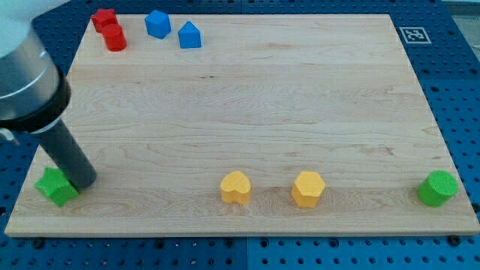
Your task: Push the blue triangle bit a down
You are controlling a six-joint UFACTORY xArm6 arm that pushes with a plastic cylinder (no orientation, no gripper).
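The blue triangle-like block [190,35] sits near the view's top left on the wooden board [247,112]. A second blue block [157,23] lies just left of it. My tip [83,181] is far away at the view's bottom left, touching or almost touching the right side of a green star block [55,187].
Two red blocks [104,19] [115,37] sit at the top left corner. A yellow heart [236,187] and a yellow hexagon [307,188] lie near the bottom edge. A green cylinder [437,187] is at the bottom right. The arm's grey body [26,75] overhangs the left edge.
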